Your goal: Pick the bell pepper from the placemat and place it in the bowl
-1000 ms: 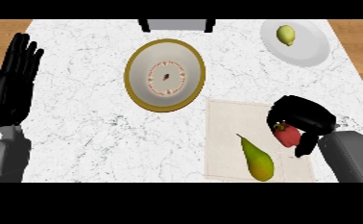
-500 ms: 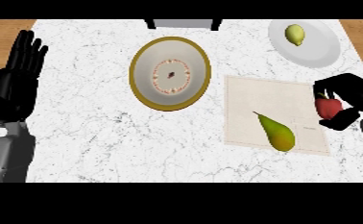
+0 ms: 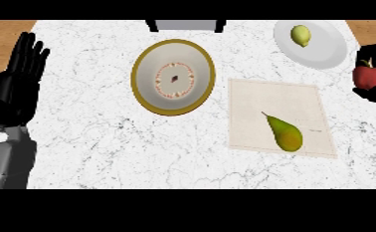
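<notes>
A red bell pepper (image 3: 364,75) shows at the right edge of the head view, off the placemat, with my right hand (image 3: 363,57) curled round it; only black fingers show above and below it. The beige placemat (image 3: 276,101) lies right of centre and carries a green-yellow pear (image 3: 284,132). The bowl (image 3: 173,76), gold-rimmed with a patterned inside, stands left of the placemat. My left hand (image 3: 22,79) rests open at the left edge, fingers up.
A white plate (image 3: 323,52) with a yellow-green lemon (image 3: 301,35) sits at the back right. A dark chair back (image 3: 185,25) shows beyond the counter's far edge. Wooden floor appears at both top corners.
My right hand has carried the bell pepper up off the placemat and out toward the right edge. The view has shifted, so the bowl, placemat and plate sit differently in frame.
</notes>
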Available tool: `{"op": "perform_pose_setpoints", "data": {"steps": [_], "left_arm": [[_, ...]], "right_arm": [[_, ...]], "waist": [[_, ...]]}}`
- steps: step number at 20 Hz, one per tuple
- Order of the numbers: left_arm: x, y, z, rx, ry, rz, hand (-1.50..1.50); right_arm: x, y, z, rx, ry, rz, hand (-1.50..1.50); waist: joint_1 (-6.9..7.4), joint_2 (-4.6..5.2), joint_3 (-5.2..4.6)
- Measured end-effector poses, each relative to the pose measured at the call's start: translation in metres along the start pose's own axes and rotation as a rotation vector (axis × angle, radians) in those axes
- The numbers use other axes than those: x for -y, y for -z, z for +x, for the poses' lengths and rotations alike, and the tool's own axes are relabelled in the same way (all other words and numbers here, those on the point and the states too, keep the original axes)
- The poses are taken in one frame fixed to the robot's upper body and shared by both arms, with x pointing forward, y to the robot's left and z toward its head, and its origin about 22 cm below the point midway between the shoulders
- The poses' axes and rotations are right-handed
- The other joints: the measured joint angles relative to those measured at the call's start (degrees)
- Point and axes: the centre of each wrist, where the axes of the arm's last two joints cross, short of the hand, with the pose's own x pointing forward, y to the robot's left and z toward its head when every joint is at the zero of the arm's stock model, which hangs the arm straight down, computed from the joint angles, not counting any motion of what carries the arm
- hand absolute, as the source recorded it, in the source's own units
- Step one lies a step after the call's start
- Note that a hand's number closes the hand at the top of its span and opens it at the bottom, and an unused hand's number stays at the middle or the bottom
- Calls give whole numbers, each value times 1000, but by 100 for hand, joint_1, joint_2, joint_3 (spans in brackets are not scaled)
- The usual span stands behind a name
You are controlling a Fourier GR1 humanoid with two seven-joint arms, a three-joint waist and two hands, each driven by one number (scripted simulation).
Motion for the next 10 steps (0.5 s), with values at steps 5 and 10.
{"op": "perform_pose_setpoints", "data": {"steps": [5,10], "left_arm": [[1,-3,1,-5,3,17,0],[-9,-4,0,-14,10,33,0]], "right_arm": [[46,10,16,128,87,-101,150],[77,17,48,259,206,-177,150]], "waist": [[-72,-36,-5],[-142,-66,-11]]}}
